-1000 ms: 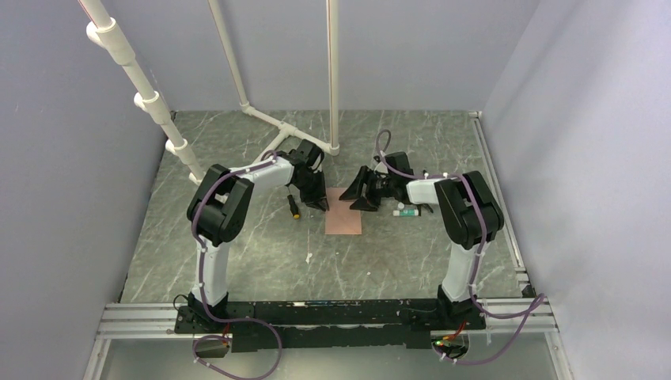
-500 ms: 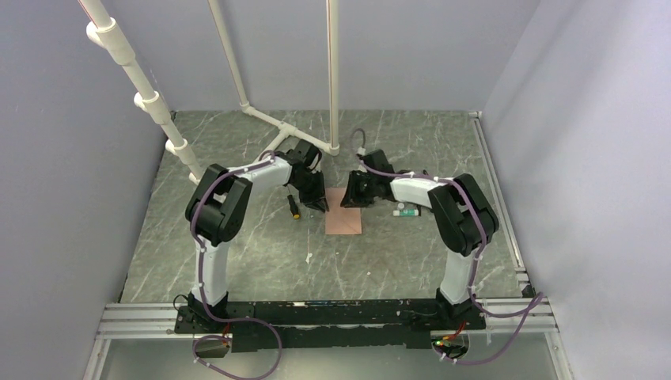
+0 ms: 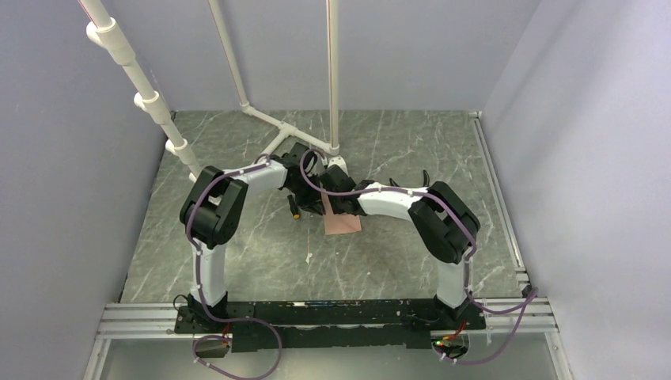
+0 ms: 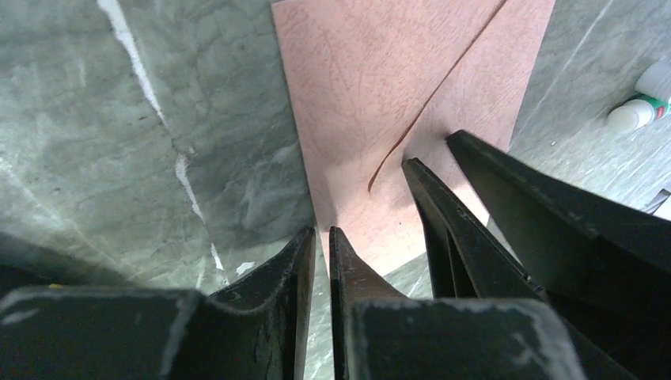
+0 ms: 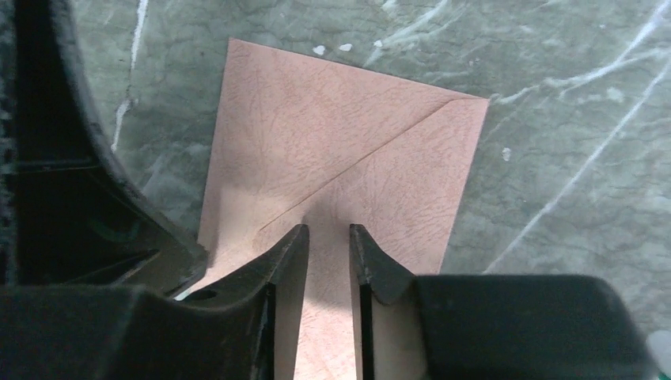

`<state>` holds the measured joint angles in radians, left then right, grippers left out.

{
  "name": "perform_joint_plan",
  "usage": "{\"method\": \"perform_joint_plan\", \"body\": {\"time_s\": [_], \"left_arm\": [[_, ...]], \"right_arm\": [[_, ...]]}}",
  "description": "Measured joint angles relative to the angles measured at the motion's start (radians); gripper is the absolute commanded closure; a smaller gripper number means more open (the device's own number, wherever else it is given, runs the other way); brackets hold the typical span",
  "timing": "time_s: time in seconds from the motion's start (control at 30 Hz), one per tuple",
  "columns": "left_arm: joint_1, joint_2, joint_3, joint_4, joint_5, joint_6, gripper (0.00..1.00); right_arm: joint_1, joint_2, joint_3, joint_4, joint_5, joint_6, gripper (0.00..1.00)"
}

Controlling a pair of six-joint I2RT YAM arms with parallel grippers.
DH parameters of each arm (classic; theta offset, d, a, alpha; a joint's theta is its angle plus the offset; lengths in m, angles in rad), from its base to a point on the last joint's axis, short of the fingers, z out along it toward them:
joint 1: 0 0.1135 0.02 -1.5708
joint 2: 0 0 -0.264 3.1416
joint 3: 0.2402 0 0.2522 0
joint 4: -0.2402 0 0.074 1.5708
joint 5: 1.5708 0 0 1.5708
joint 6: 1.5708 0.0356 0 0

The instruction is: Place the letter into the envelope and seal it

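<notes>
Sealing step: salmon-pink paper envelope (image 5: 316, 134) lies mid grey marbled bench (image 3: 411, 245), pointed flap (image 5: 396, 190) folded down. Right gripper (image 5: 328, 241), jaws slightly apart, rests on flap. Left gripper (image 4: 322, 245) is nearly closed at envelope edge, grip unclear. Next likely needs firm pressing along flap.

1. Top view's bright and even, kinda flat, only soft shadows on the table (image 3: 380, 261).
2. Wrist cams: fingers (image 5: 283, 273) are dark, blurry up close; envelope (image 5: 316, 127) stays sharp.
3. Fingers shade the envelope's near end.
</notes>
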<state>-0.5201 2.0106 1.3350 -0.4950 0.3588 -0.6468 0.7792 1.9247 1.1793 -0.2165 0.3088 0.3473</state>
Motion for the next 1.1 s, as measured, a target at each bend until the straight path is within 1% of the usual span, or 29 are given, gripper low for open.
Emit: {"method": "perform_joint_plan", "body": {"time_s": [0.17, 0.33, 0.4, 0.53, 0.67, 0.87, 0.97, 1.1], "left_arm": [[0.018, -0.024, -0.035, 0.008, 0.000, -0.017, 0.81], [0.043, -0.039, -0.057, 0.019, 0.020, -0.027, 0.80], [0.054, -0.039, -0.057, 0.028, 0.039, -0.027, 0.80], [0.059, -0.039, -0.057, 0.047, 0.068, -0.028, 0.81], [0.058, -0.039, -0.057, 0.055, 0.082, -0.028, 0.83], [0.059, -0.039, -0.057, 0.080, 0.105, -0.032, 0.85], [0.059, -0.039, -0.057, 0.103, 0.119, -0.042, 0.85], [0.059, -0.039, -0.056, 0.123, 0.127, -0.053, 0.86]], "right_arm": [[0.009, 0.002, -0.003, 0.001, 0.035, -0.005, 0.61], [0.004, -0.002, -0.021, 0.029, 0.012, -0.008, 0.54], [-0.006, 0.000, -0.027, 0.060, -0.016, -0.003, 0.53], [-0.026, 0.007, -0.035, 0.094, -0.066, 0.006, 0.52], [-0.028, -0.002, -0.051, 0.104, -0.073, 0.007, 0.52], [-0.030, -0.045, -0.120, 0.188, -0.078, 0.005, 0.54], [-0.030, -0.079, -0.154, 0.183, -0.082, -0.005, 0.55], [-0.029, -0.112, -0.172, 0.135, -0.084, -0.023, 0.57]]}}
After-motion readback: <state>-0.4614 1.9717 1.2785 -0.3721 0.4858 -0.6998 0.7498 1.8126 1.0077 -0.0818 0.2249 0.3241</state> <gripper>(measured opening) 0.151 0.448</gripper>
